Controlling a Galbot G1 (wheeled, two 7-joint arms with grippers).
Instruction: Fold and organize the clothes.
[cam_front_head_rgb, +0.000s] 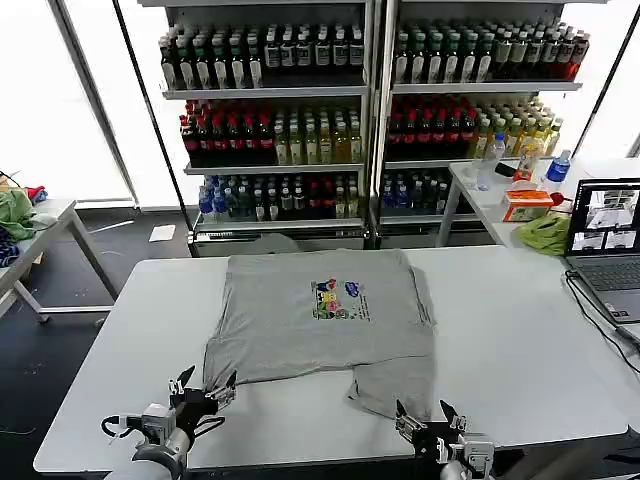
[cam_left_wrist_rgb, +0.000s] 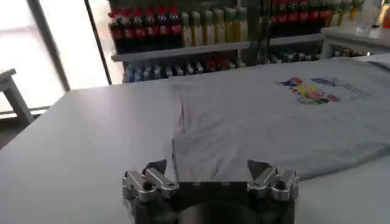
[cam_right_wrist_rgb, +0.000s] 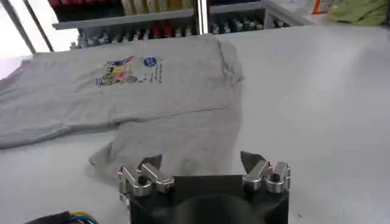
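A light grey short-sleeved shirt (cam_front_head_rgb: 310, 320) with a small multicoloured chest print (cam_front_head_rgb: 337, 299) lies partly folded on the white table (cam_front_head_rgb: 520, 330), one flap (cam_front_head_rgb: 392, 385) hanging toward the near edge. My left gripper (cam_front_head_rgb: 205, 388) hovers open just off the shirt's near left corner; the left wrist view has that gripper (cam_left_wrist_rgb: 210, 171) facing the shirt (cam_left_wrist_rgb: 274, 115). At the near right, my right gripper (cam_front_head_rgb: 432, 415) is open just short of the flap. From the right wrist, the gripper (cam_right_wrist_rgb: 201, 163) points at that flap (cam_right_wrist_rgb: 177, 140).
A laptop (cam_front_head_rgb: 605, 240) with its cable lies at the table's right edge. A green cloth (cam_front_head_rgb: 548, 232) and bottles sit on a side table at back right. Drink shelves (cam_front_head_rgb: 360, 110) stand behind. Another table (cam_front_head_rgb: 30, 240) holds cloths at far left.
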